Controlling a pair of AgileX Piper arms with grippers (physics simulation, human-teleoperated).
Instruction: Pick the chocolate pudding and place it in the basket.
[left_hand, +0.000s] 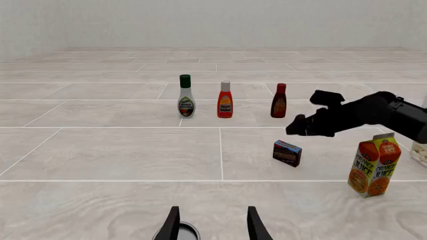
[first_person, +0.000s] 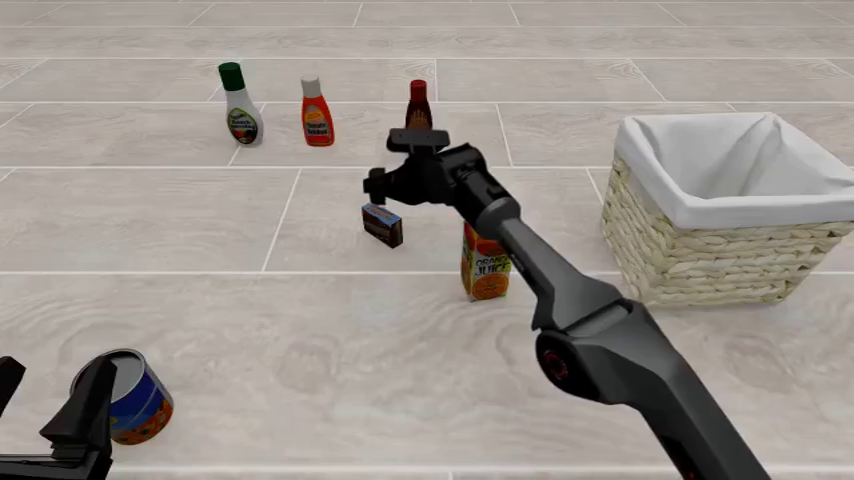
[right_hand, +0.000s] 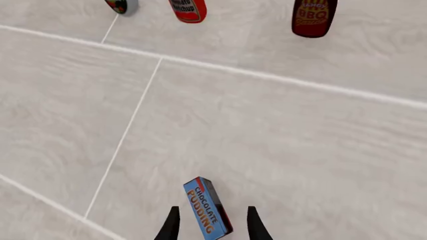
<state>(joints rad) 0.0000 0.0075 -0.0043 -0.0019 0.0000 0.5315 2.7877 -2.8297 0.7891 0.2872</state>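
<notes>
The pale tiled floor (first_person: 334, 330) carries everything. Chocolate pudding (first_person: 383, 225) stands just below the right claw (first_person: 400, 186), three bottles (first_person: 318, 111) beyond it. Orange juice carton (first_person: 486, 264) and basket (first_person: 727, 210) stand to its right, a can (first_person: 134, 396) by the left claw (first_person: 54, 420).

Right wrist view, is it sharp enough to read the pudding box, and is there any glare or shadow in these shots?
Right wrist view: sharp, the pudding box label is readable between the open right gripper fingers. Front view: flat even light, no glare, hardly any shadows. Left wrist view: crisp throughout, no blur.
</notes>
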